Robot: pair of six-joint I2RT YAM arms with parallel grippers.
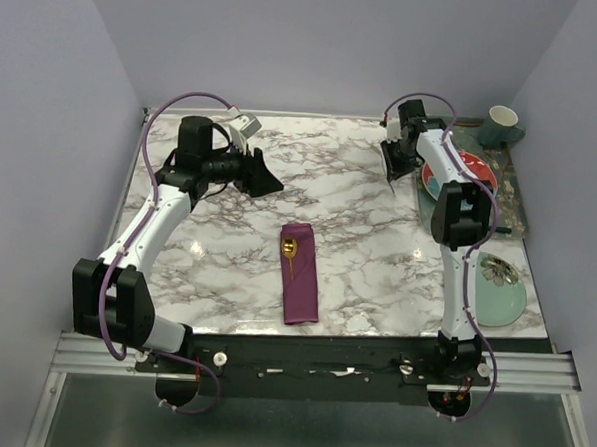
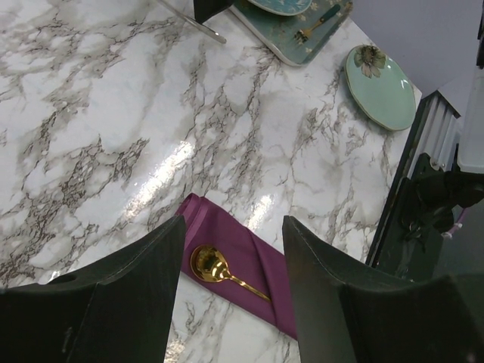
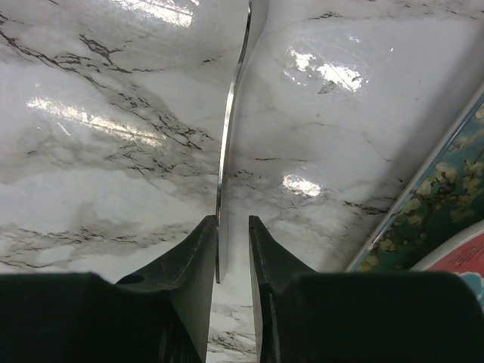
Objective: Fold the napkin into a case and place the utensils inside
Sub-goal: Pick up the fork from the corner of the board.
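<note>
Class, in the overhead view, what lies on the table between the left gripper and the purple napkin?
Nothing: the top view shows only bare marble table between the left gripper and the napkin.

Cannot see most of the handle of the gold spoon inside the purple case, one end of that case behind the left gripper, or the fork beyond the right wrist view's top edge.

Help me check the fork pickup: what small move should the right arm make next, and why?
Most likely, close the right gripper on the fork. It sits edge-on between the fingers with a gap beside it, so it seems not yet clamped. The gold spoon already lies on the folded case, leaving only the fork to bring over.
</note>
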